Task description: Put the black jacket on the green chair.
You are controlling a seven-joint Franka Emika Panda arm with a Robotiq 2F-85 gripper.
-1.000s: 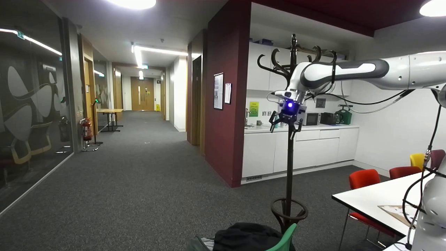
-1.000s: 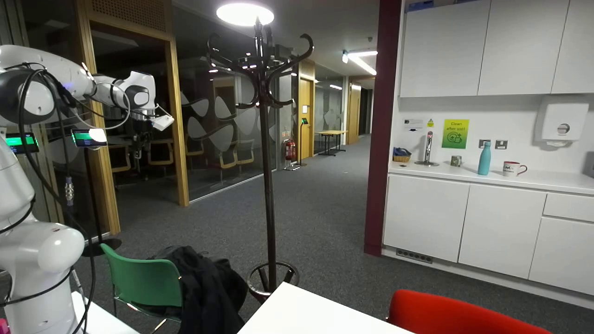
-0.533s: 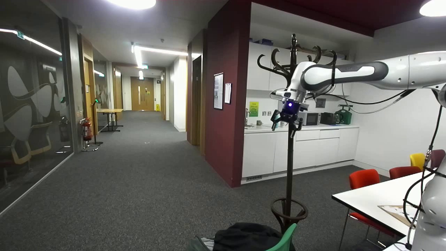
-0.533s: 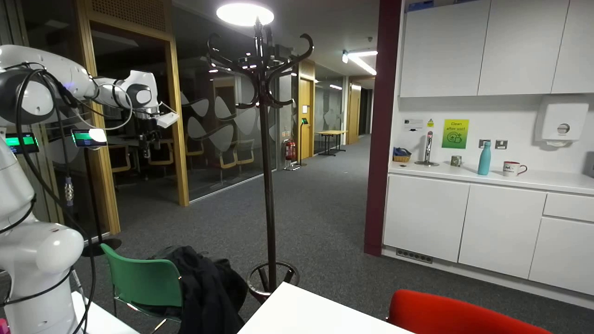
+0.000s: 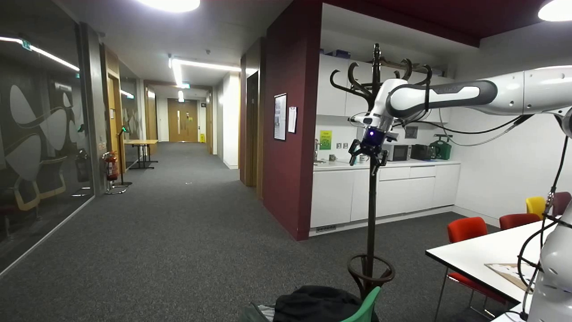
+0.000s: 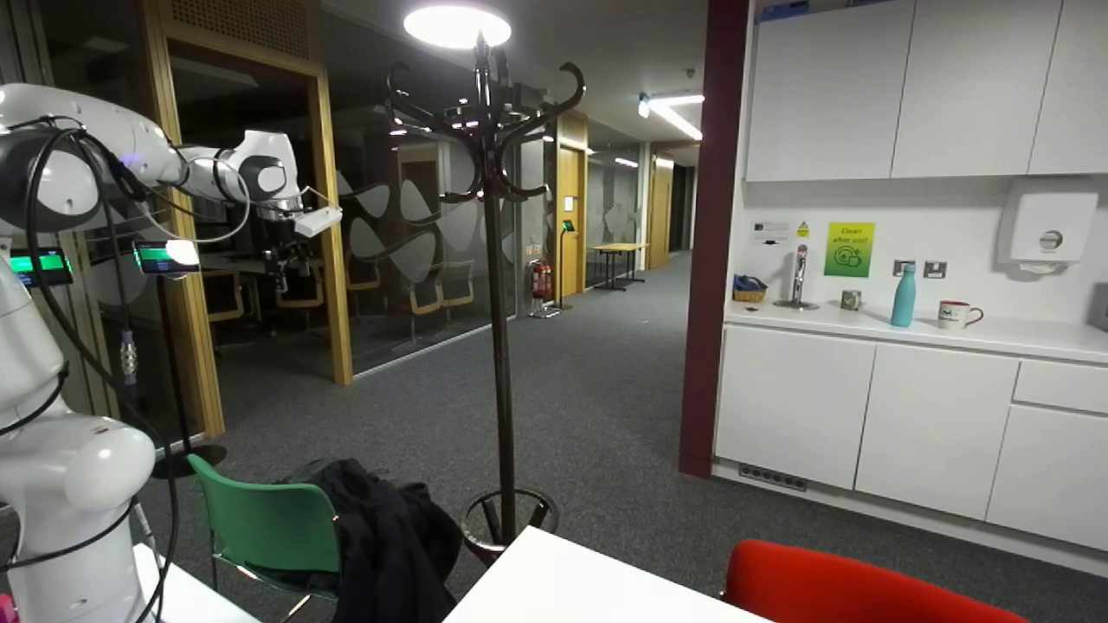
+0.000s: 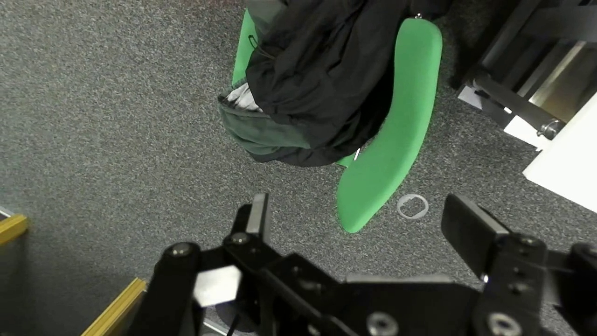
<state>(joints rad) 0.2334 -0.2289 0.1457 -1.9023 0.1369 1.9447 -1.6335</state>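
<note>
The black jacket point(image 7: 326, 79) lies bunched on the green chair point(image 7: 413, 93), with a dark green part and a pale lining at its edge. In an exterior view the jacket point(image 6: 394, 536) hangs down beside the chair's backrest point(image 6: 273, 523). Another exterior view shows only the top of the jacket point(image 5: 317, 304) and the chair's green edge point(image 5: 366, 308). My gripper point(image 7: 356, 198) is open and empty, fingers wide apart, high above the chair and apart from the jacket. It also shows in both exterior views point(image 5: 363, 166) point(image 6: 284, 260), pointing down.
A black coat stand point(image 6: 500, 346) with curved hooks and a ring base stands close to the chair; no garment hangs on it. A white table point(image 6: 580, 580) and a red chair point(image 6: 831, 584) are nearby. Kitchen cabinets point(image 5: 330, 197) line the wall behind.
My gripper has shifted and tilted slightly, moving a little to the right in one exterior view. It stays open. The jacket and the chair have not moved.
</note>
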